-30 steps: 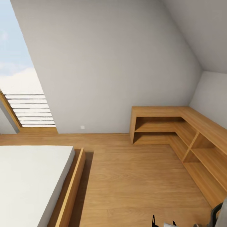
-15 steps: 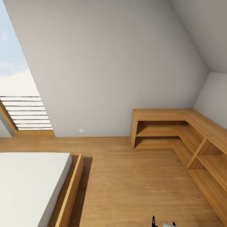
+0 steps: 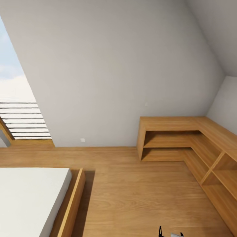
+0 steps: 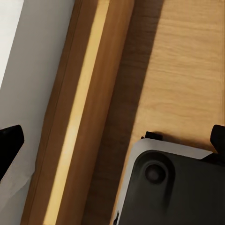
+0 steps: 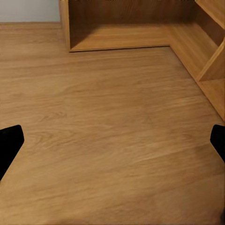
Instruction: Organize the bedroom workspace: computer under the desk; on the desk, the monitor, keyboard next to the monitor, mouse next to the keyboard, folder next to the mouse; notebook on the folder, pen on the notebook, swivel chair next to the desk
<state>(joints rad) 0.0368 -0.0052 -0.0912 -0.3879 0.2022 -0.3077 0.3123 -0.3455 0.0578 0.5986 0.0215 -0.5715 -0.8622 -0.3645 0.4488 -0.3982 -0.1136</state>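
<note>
The head view looks over a corner of the bedroom (image 3: 131,194), with its light wood plank floor, grey wall and sloped ceiling. At the far left a slanted window (image 3: 13,98) opens on blue sky, with white slats across its lower part and a wooden sill below. In front of it, at the lower left, a bed (image 3: 29,197) with a white mattress sits in a low wooden frame whose side rail runs along the floor. A small white wall socket (image 3: 82,140) sits low on the grey wall, just above the floor. To the right, a low L-shaped wooden shelf unit (image 3: 171,123) stands in the corner, one leg against the back wall and the other running along the right wall, its open compartments bare. At the lower edge of the head view, right of centre, small black and pale bits of the robot poke into the picture, too little to identify. In the left wrist view the left gripper (image 4: 112,140) hangs over the bed's wooden rail and the floor beside it, above a dark grey part of the robot's own body; its black fingertips sit at opposite edges of the picture, spread wide and holding nothing. In the right wrist view the right gripper (image 5: 112,140) is likewise spread wide and empty above bare floor, with the shelf unit beyond it.
</note>
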